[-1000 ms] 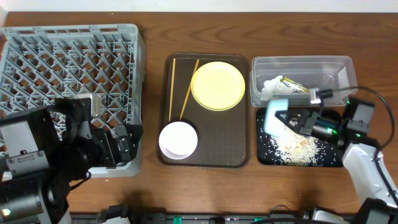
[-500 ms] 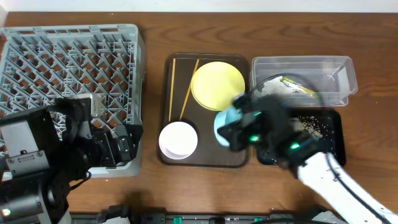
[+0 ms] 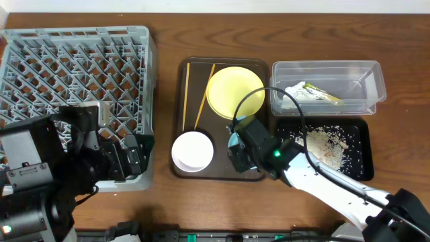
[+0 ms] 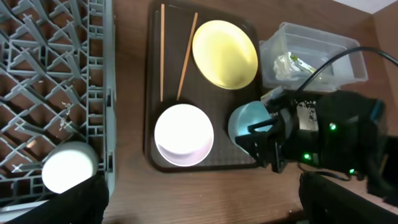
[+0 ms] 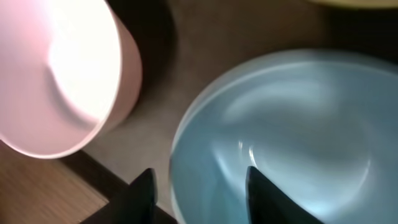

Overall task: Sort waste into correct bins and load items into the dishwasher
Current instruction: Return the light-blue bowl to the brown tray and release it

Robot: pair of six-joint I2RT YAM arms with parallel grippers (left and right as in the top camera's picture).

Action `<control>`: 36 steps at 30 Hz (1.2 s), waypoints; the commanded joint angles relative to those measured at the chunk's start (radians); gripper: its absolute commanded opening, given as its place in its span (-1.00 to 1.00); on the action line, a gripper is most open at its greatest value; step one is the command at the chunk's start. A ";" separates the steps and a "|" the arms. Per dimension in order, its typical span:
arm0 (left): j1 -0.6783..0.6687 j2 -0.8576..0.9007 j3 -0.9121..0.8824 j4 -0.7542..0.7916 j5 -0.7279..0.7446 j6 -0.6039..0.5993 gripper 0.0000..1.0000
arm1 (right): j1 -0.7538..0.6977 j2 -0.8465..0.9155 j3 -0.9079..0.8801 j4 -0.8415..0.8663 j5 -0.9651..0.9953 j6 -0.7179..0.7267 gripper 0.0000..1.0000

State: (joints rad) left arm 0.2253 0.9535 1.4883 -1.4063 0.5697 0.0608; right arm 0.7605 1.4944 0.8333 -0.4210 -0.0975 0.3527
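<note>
The light-blue bowl rests on the brown tray, right of the white bowl. My right gripper is open, one finger inside the light-blue bowl and one outside its rim, with a gap showing. The yellow plate and two chopsticks lie further back on the tray. My left gripper hangs open and empty at the front edge of the grey dishwasher rack. Tissue and a wrapper lie in the clear tub. Crumbs cover the black tray.
The brown serving tray sits between the rack and the two bins. A round white object sits in the rack's near corner. The right arm's cable loops over the plate's edge and the tub's corner.
My right arm swung left from the black tray to the brown tray with the light-blue bowl, and its jaws have parted from the rim. The left arm has not moved.
</note>
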 commanded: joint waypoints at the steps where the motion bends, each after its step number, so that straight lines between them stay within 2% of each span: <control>1: -0.003 0.000 0.016 0.001 0.006 0.017 0.96 | 0.006 -0.011 0.135 -0.061 -0.007 -0.075 0.11; 9: -0.003 0.000 0.016 0.001 0.006 0.017 0.96 | -0.007 -0.011 0.439 -0.381 0.088 -0.148 0.17; 15: -0.003 0.000 0.016 0.001 0.006 0.017 0.96 | -0.030 -0.015 0.546 -0.433 0.087 -0.148 0.19; 21: -0.003 0.000 0.016 0.001 0.006 0.017 0.96 | -0.026 -0.023 0.568 -0.426 0.085 -0.148 0.33; 22: -0.003 0.000 0.016 0.001 0.006 0.017 0.96 | -0.026 -0.025 0.568 -0.427 0.084 -0.148 0.40; 23: -0.003 0.000 0.016 0.001 0.006 0.017 0.96 | -0.026 -0.029 0.568 -0.430 0.077 -0.148 0.97; 26: -0.003 0.000 0.016 0.001 0.006 0.017 0.96 | -0.026 -0.032 0.568 -0.436 0.053 -0.148 0.99; 32: -0.003 0.000 0.016 0.001 0.006 0.017 0.96 | -0.034 -0.037 0.568 -0.597 0.080 -0.150 0.99; 36: -0.003 0.000 0.016 0.001 0.006 0.017 0.96 | -0.095 -0.080 0.567 -0.632 0.105 -0.177 0.98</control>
State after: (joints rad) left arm 0.2253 0.9535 1.4883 -1.4063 0.5701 0.0608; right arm 0.7158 1.4757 1.3823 -1.0508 -0.0242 0.2073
